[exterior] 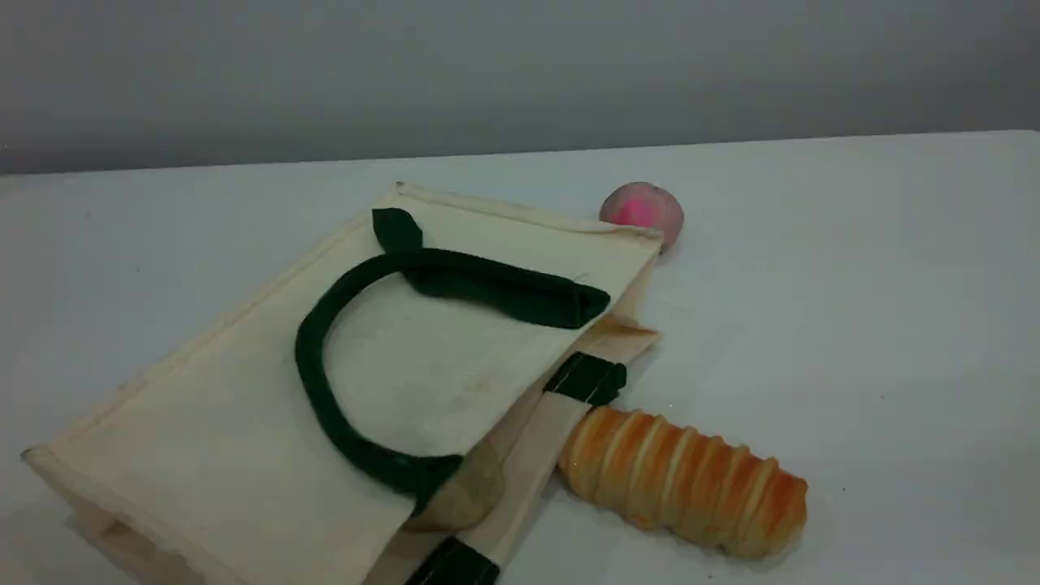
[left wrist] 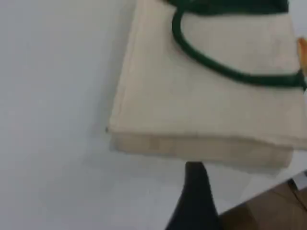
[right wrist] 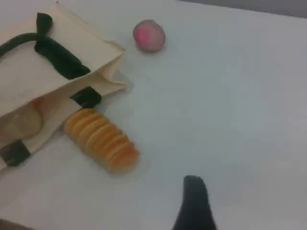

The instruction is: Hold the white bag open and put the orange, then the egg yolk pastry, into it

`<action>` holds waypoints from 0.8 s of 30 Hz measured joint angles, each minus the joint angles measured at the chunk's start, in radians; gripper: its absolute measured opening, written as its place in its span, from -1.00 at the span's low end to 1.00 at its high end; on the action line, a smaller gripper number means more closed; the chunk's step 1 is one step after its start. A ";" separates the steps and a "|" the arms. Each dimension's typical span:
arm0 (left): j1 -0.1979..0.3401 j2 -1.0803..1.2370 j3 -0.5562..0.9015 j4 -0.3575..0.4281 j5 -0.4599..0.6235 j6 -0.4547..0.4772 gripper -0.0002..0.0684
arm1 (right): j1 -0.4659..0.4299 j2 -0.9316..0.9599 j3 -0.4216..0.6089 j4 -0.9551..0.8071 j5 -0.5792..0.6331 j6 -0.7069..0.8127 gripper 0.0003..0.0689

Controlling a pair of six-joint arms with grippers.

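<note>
The white bag (exterior: pixel 244 422) lies flat on its side on the table, its mouth facing the right front, with a green handle (exterior: pixel 313 382) looped over its top face. Just inside the mouth sits a tan round ball, the egg yolk pastry (exterior: pixel 463 491) (right wrist: pixel 21 122). A small orange patch (right wrist: pixel 36 101) shows above it in the opening; the orange is otherwise hidden. Neither arm appears in the scene view. The left gripper's fingertip (left wrist: pixel 195 167) hovers just off the bag's (left wrist: pixel 192 105) near side panel. The right gripper's fingertip (right wrist: pixel 194 184) hangs over bare table, right of the bag (right wrist: pixel 24 81). Neither holds anything.
A long orange-striped bread roll (exterior: pixel 686 483) (right wrist: pixel 101 140) lies against the bag's mouth on the right. A pink-centred ball (exterior: pixel 642 210) (right wrist: pixel 149 35) sits behind the bag's far corner. The table's edge with brown floor (left wrist: pixel 268 211) beyond it shows near the left fingertip.
</note>
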 joint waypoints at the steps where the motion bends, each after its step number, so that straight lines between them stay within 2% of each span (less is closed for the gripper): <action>1: 0.001 -0.008 0.014 0.000 0.006 0.000 0.48 | 0.000 0.000 0.000 0.000 0.001 0.000 0.38; 10: 0.001 -0.018 0.014 0.000 0.002 0.002 0.48 | -0.008 0.000 0.000 0.000 0.003 0.000 0.38; 16: 0.006 -0.018 0.013 0.000 0.004 0.002 0.48 | -0.143 0.000 0.000 0.004 0.004 -0.001 0.38; 21: 0.114 -0.019 0.013 -0.008 0.004 0.002 0.48 | -0.290 -0.006 0.000 0.004 0.004 -0.001 0.38; 24: 0.192 -0.026 0.013 -0.007 0.004 0.002 0.48 | -0.324 -0.049 0.000 0.003 0.004 -0.001 0.38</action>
